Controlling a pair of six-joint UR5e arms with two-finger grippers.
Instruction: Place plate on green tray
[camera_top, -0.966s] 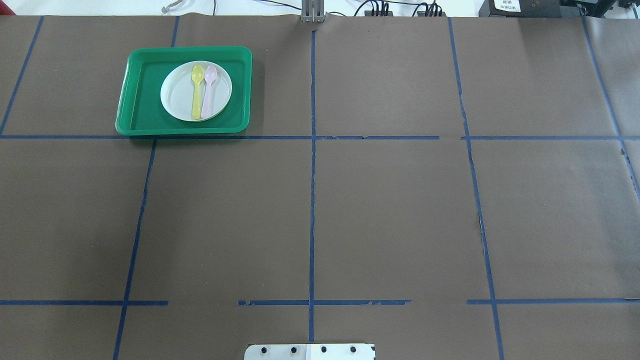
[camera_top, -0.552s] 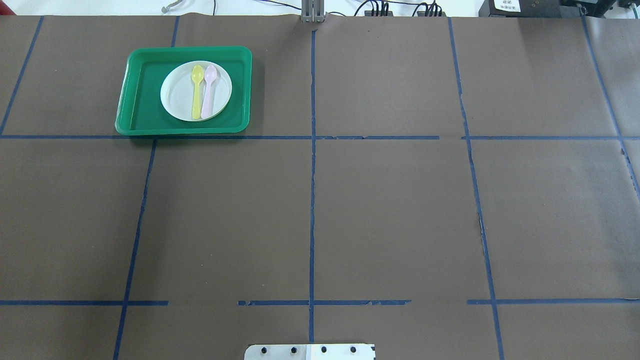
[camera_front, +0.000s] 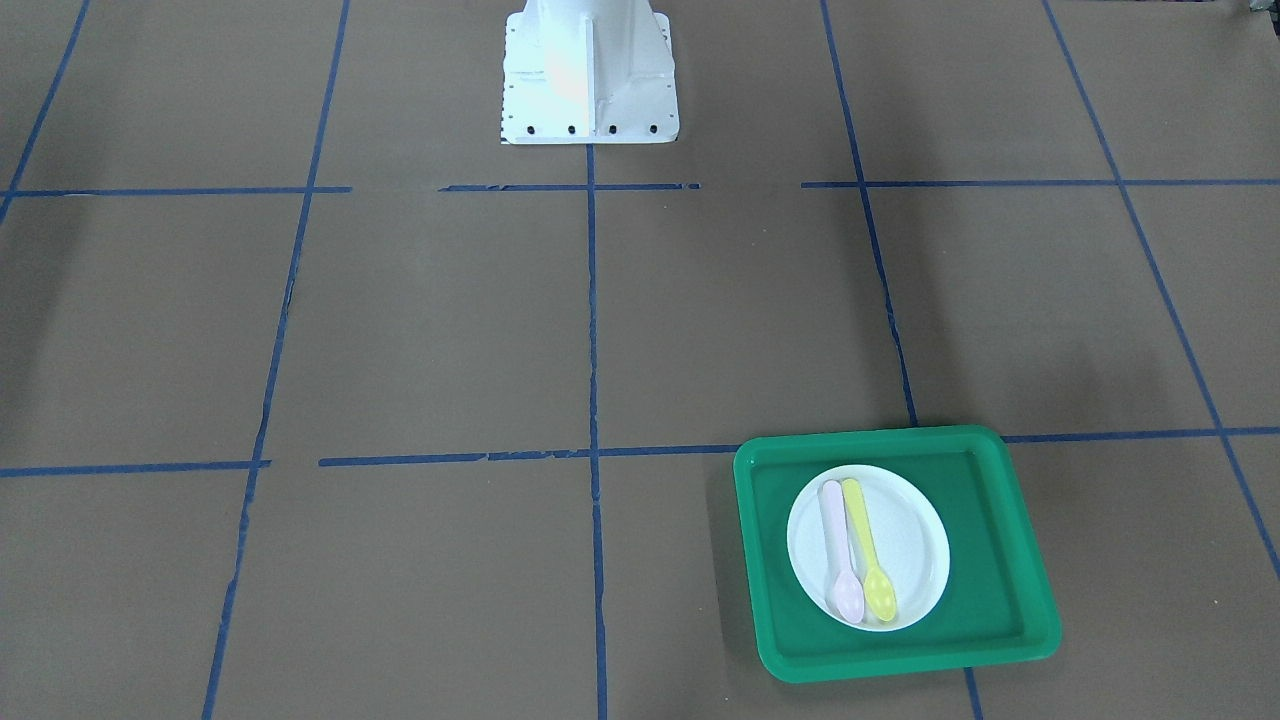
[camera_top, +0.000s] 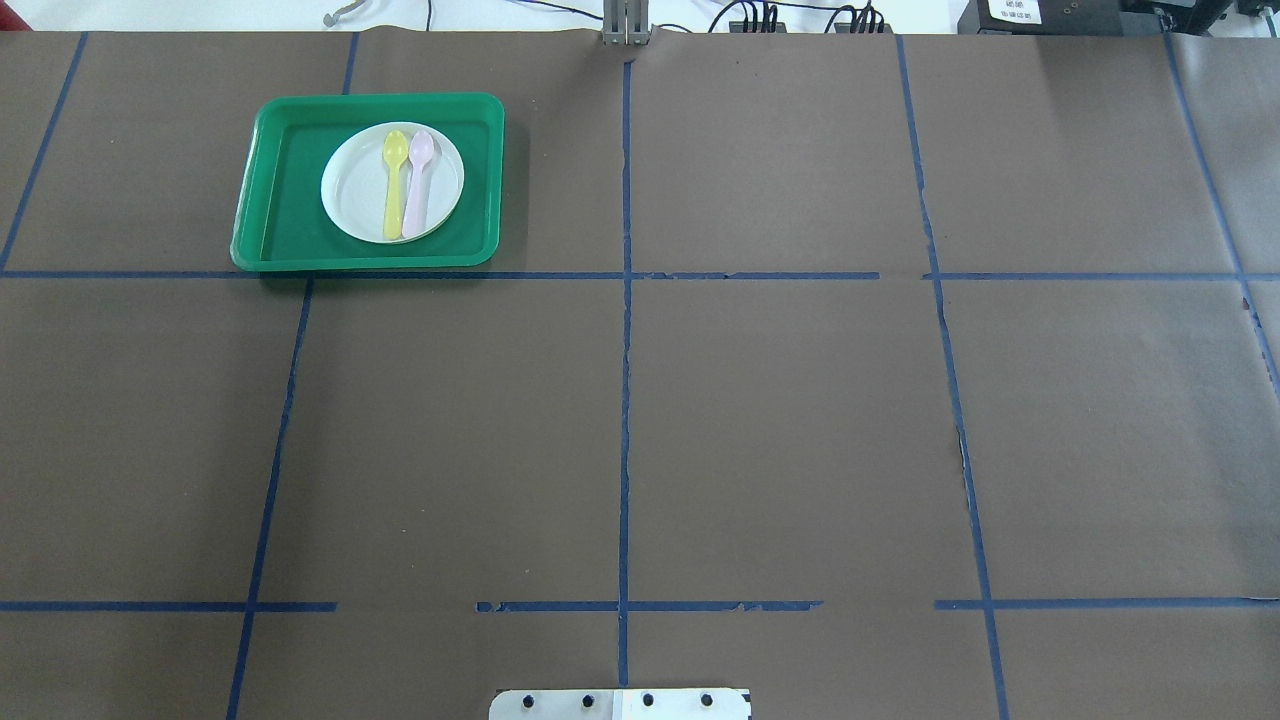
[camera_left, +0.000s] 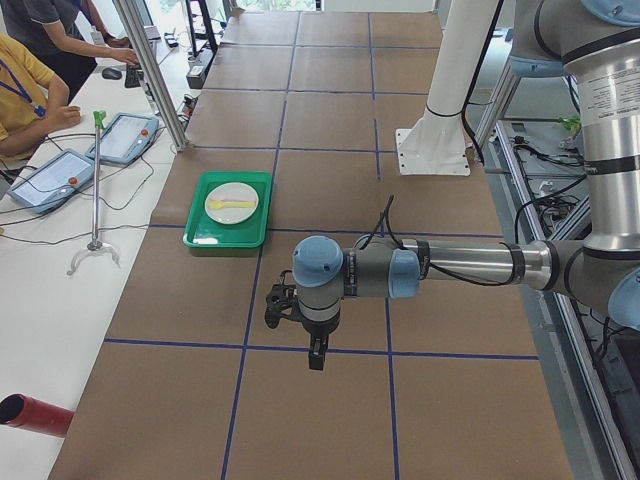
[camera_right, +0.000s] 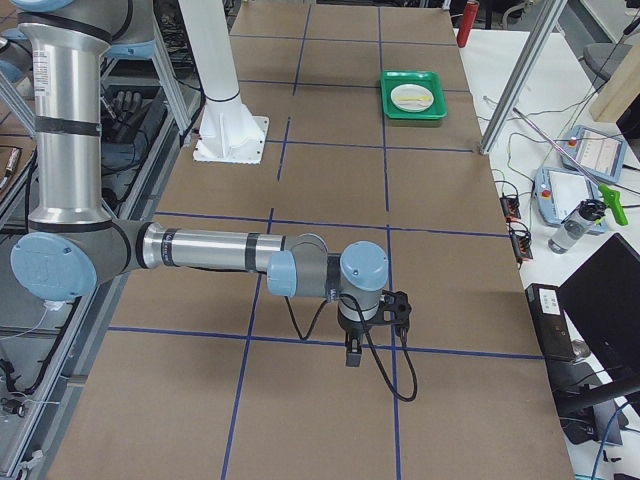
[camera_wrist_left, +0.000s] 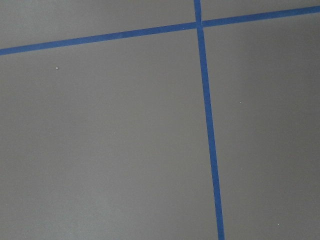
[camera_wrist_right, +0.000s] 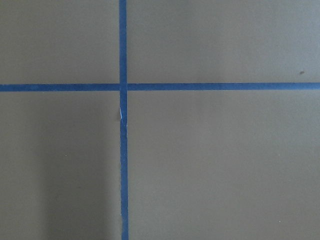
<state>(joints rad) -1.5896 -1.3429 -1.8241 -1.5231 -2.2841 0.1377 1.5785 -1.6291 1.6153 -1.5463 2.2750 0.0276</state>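
Note:
The white plate (camera_top: 350, 195) lies inside the green tray (camera_top: 275, 200) at the far left of the table; both also show in the front view, the plate (camera_front: 915, 540) on the tray (camera_front: 1000, 570). A yellow spoon (camera_top: 394, 190) and a pink spoon (camera_top: 417, 185) lie side by side on the plate. My left gripper (camera_left: 317, 355) shows only in the left side view, hanging over bare table well away from the tray (camera_left: 205, 235). My right gripper (camera_right: 352, 355) shows only in the right side view, far from the tray (camera_right: 395, 108). I cannot tell whether either is open or shut.
Brown paper with blue tape lines covers the table. The white robot base (camera_front: 588, 70) stands at the table's near middle edge. Both wrist views show only paper and tape. Operators and teach pendants (camera_left: 45, 180) are at a side bench beyond the tray.

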